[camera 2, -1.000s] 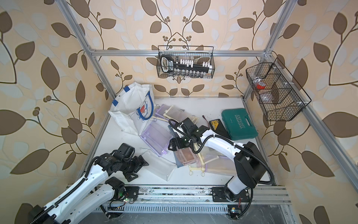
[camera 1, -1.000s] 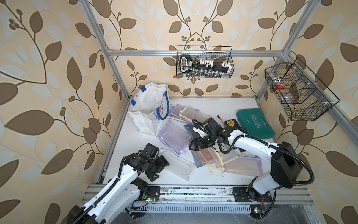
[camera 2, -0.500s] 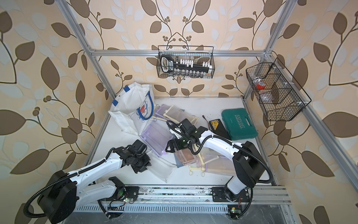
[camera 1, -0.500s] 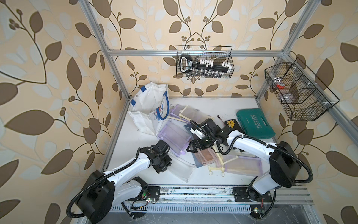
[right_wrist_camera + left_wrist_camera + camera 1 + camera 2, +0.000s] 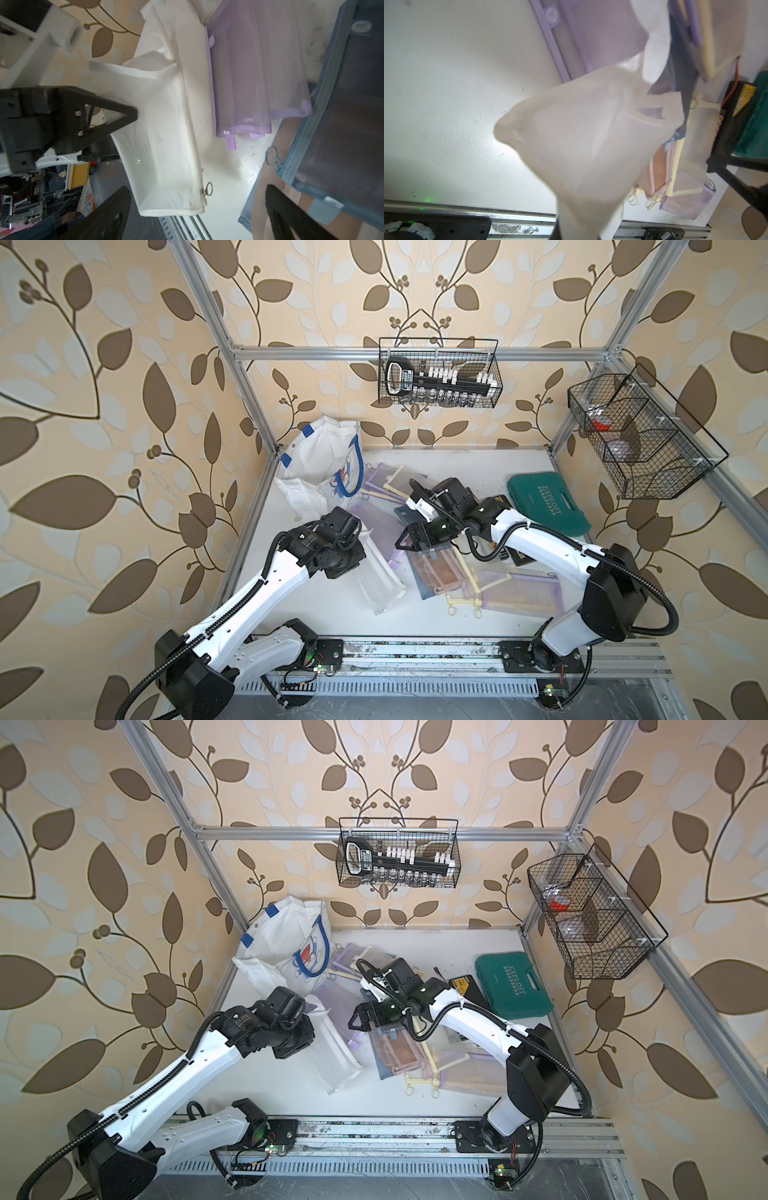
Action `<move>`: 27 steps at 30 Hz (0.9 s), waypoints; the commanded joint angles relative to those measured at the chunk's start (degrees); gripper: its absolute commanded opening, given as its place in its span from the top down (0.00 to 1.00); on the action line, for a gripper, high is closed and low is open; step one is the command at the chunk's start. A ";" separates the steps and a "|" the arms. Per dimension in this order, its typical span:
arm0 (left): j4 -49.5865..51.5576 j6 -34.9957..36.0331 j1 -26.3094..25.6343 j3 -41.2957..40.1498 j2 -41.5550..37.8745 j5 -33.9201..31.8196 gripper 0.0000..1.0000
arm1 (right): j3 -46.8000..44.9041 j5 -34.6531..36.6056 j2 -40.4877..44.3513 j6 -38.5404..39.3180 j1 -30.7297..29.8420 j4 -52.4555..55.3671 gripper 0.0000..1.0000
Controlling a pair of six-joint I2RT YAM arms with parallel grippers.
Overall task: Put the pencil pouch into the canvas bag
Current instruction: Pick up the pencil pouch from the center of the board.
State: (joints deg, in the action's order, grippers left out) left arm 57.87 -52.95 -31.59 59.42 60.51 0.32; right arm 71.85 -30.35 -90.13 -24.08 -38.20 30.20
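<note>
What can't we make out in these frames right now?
- Left gripper grip: its own wrist covers it in both top views. The white pouch, blurred, fills the left wrist view. Only the right wrist view shows it.
- Canvas bag interior: hidden by its own fabric in both top views.
- Side wire basket contents: too small behind the mesh, top views.

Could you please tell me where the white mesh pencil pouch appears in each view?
In a top view: white mesh pencil pouch left of centre.
In a top view: likewise left of centre.
Left wrist: fills the middle.
Right wrist: middle.
Shared landmark: purple pouch beside it.
</note>
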 commanded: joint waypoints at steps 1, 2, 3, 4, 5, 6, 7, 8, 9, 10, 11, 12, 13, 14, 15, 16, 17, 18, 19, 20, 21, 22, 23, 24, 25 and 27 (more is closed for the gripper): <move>12.52 10.95 -0.55 8.86 3.53 -6.48 1.00 | 1.46 -2.21 2.46 -2.07 3.73 1.27 0.00; 14.20 12.29 -0.49 11.20 4.36 -7.37 1.00 | 1.69 -2.06 2.96 -2.09 4.93 1.46 0.00; 14.97 14.00 -0.51 13.87 5.02 -8.50 1.00 | 2.44 -1.67 3.40 -1.96 6.06 2.03 0.00; 14.84 15.86 -0.54 16.07 5.30 -9.76 1.00 | 3.10 -1.18 3.78 -1.69 7.04 2.73 0.00; 14.36 17.63 -0.53 18.64 5.53 -11.07 1.00 | 4.02 -0.81 3.88 -1.44 7.81 3.37 0.00; 13.20 19.86 -0.46 21.29 5.95 -12.76 1.00 | 4.61 -0.48 4.12 -1.26 8.42 3.92 0.00; 11.41 22.60 -0.45 24.09 6.55 -14.73 1.00 | 5.40 -0.27 4.20 -1.15 9.00 4.32 0.00; 10.02 24.97 -0.47 26.49 7.45 -16.50 1.00 | 5.91 -0.13 4.21 -1.07 9.31 4.64 0.00; 8.60 27.70 -0.44 30.07 8.94 -18.72 1.00 | 6.47 0.11 4.17 -0.93 9.32 4.90 0.00; 7.35 30.47 -0.43 34.11 10.81 -20.70 1.00 | 6.91 0.37 4.09 -0.81 9.35 5.28 0.00; 6.29 33.61 -0.41 37.36 12.64 -22.35 1.00 | 7.16 0.38 4.08 -0.79 9.35 5.46 0.00; 5.25 36.87 -0.34 41.13 15.02 -24.46 1.00 | 7.24 0.44 4.08 -0.72 9.35 5.50 0.00; 4.47 40.65 -0.18 45.00 17.56 -26.93 1.00 | 7.28 0.42 4.17 -0.50 9.30 5.86 0.00; 3.87 43.45 0.20 48.22 19.73 -28.63 1.00 | 7.39 0.59 4.37 -0.37 9.33 6.03 0.00; 3.00 46.99 1.02 52.06 21.60 -30.00 1.00 | 7.30 0.87 4.66 -0.14 9.34 6.40 0.00; 2.13 49.60 2.27 55.33 25.31 -30.83 1.00 | 7.25 1.32 5.06 0.07 9.32 6.63 0.00; 1.11 51.60 3.61 57.34 27.03 -30.91 1.00 | 7.08 1.59 5.42 0.08 9.30 6.72 0.01; -0.60 53.77 5.34 61.33 28.73 -30.62 1.00 | 6.85 1.78 5.87 0.15 9.30 6.66 0.00; -2.68 55.78 6.96 63.27 30.15 -30.13 1.00 | 6.61 1.87 6.25 0.09 9.34 6.72 0.01; -4.41 57.28 8.42 64.77 31.18 -29.72 1.00 | 6.52 1.90 6.42 0.13 9.33 6.61 0.00; -6.27 58.96 9.71 66.41 32.55 -29.30 1.00 | 6.40 1.87 6.58 0.00 9.29 6.62 0.00; -8.31 61.01 10.74 67.87 33.72 -29.31 1.00 | 6.35 1.79 6.63 0.04 9.34 6.71 0.00; -10.38 62.89 11.37 68.94 34.52 -29.56 1.00 | 6.41 1.74 6.63 -0.01 9.30 6.72 0.01; -13.23 65.22 11.86 69.41 35.22 -29.82 1.00 | 6.46 1.75 6.63 -0.01 9.28 6.79 0.00; -16.09 67.88 12.36 69.66 35.95 -30.01 1.00 | 6.54 1.78 6.63 0.12 9.36 6.78 0.00; -20.24 72.37 13.06 70.28 37.52 -30.76 1.00 | 6.89 1.86 6.38 0.30 9.33 7.06 0.00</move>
State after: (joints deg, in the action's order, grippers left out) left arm 47.77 9.34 -18.85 126.67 97.97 -27.81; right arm 77.73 -29.28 -84.44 -24.82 -28.75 35.81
